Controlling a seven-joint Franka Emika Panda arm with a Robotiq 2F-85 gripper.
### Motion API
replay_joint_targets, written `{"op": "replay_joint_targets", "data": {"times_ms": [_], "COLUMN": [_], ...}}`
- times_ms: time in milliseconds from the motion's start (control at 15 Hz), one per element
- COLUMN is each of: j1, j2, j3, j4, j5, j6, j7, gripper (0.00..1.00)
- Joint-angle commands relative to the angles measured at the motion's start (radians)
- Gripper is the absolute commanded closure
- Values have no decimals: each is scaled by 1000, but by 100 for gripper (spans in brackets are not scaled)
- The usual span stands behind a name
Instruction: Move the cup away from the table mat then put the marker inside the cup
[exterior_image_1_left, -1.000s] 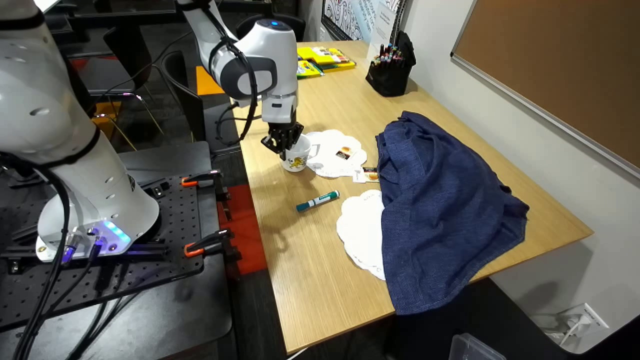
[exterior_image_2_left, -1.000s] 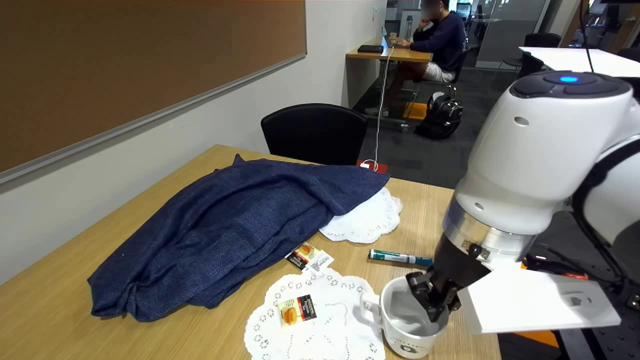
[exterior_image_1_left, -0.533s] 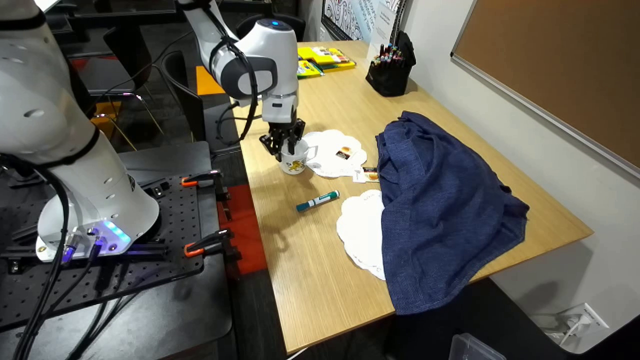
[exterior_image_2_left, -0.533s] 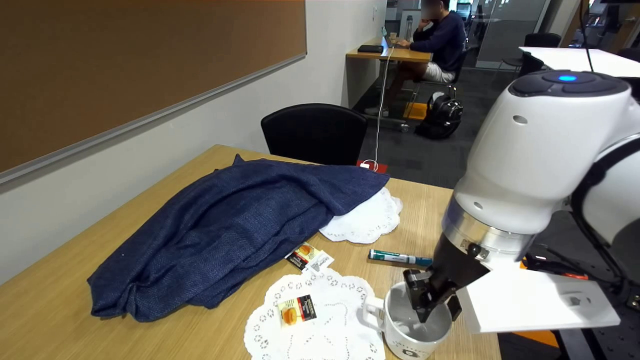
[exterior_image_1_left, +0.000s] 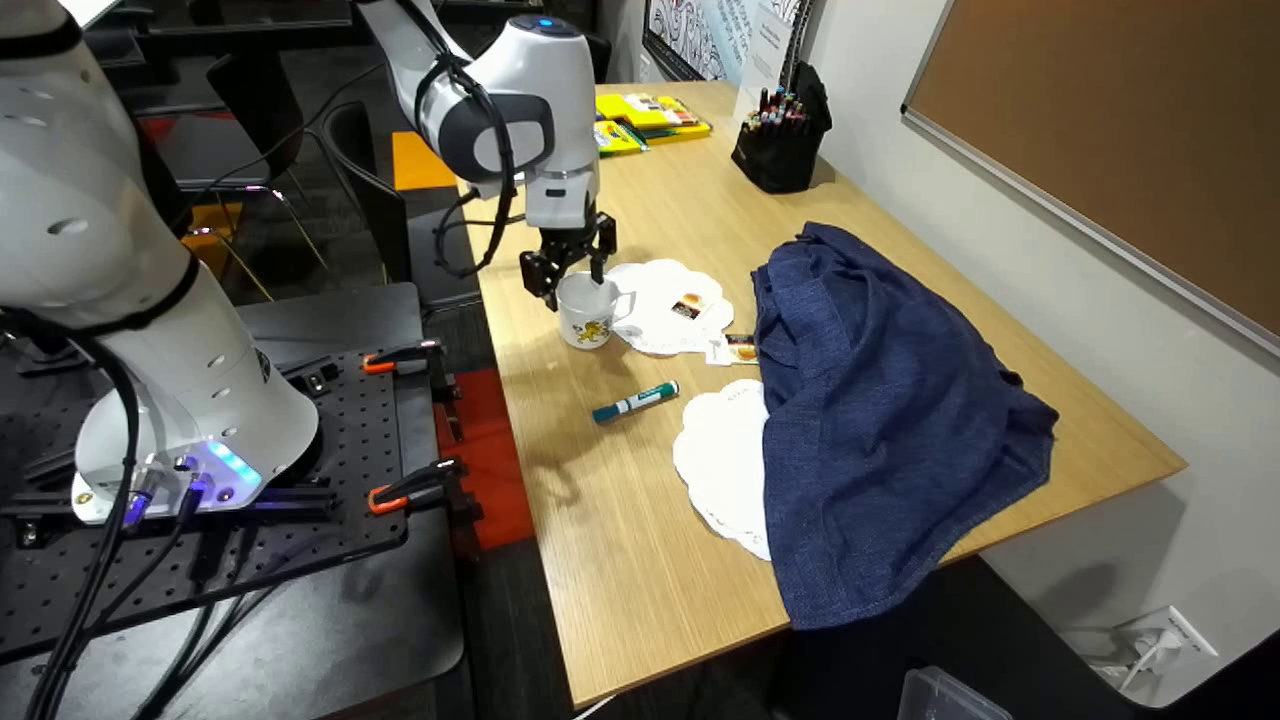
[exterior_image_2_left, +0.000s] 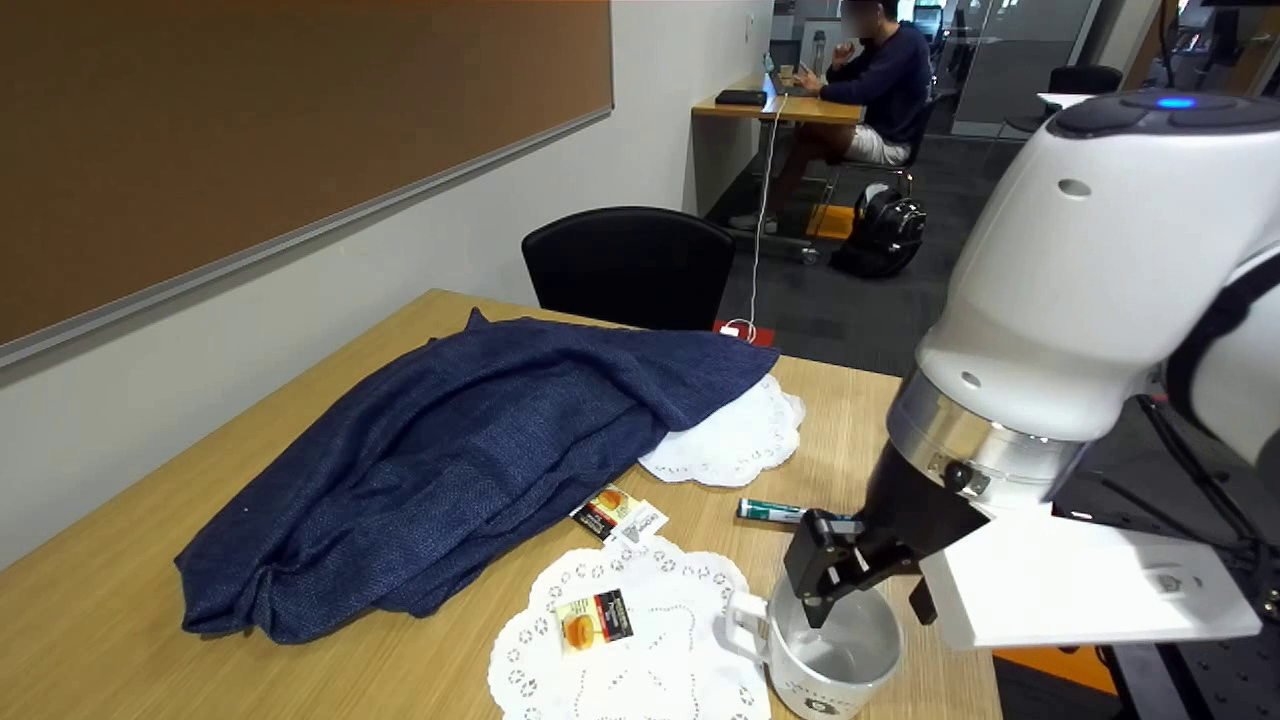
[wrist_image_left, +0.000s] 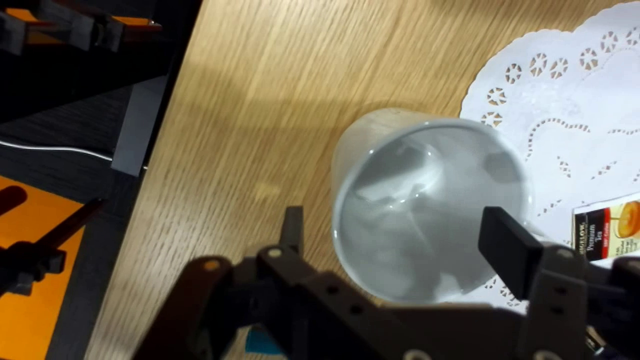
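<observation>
The white cup (exterior_image_1_left: 584, 325) stands upright on the wooden table at the edge of the lacy white table mat (exterior_image_2_left: 690, 600), its handle turned toward the mat. Spread wide, my gripper (wrist_image_left: 395, 220) hangs just over the cup (wrist_image_left: 430, 215) with nothing held. In the wrist view one finger (wrist_image_left: 292, 227) is outside the cup's rim, while the opposite one overlaps the cup's mouth near the handle side. The green marker (exterior_image_1_left: 635, 401) lies on bare table in front of the cup; the gripper covers most of it in the wrist view.
A tea packet (exterior_image_2_left: 594, 620) lies on the mat, another packet (exterior_image_1_left: 740, 348) by the dark blue cloth (exterior_image_1_left: 880, 430). A second white doily (exterior_image_1_left: 722, 470) is partly under that cloth. Yellow boxes (exterior_image_1_left: 650, 115) and a black pen holder (exterior_image_1_left: 778, 150) stand farther along the table.
A second ago the fingers were shut on the cup's wall. They have spread apart and let go, the cup has settled slightly lower, and the gripper has risen a little.
</observation>
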Motion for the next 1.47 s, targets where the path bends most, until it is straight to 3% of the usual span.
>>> {"op": "replay_joint_targets", "data": {"times_ms": [0, 267, 600, 867, 1000, 1400], "j1": [-38, -66, -87, -163, -213, -278], "j2": [-119, -204, -312, -357, -357, -286], "j3": [37, 65, 32, 9, 14, -4], "j4": [-36, -35, 7, 79, 123, 170], "j5": [7, 75, 242, 210, 156, 122], "j6": [-69, -148, -369, -602, -685, -667], "j7": [-21, -134, -501, -700, -738, -968], "gripper": [1, 0, 0, 0, 0, 0]}}
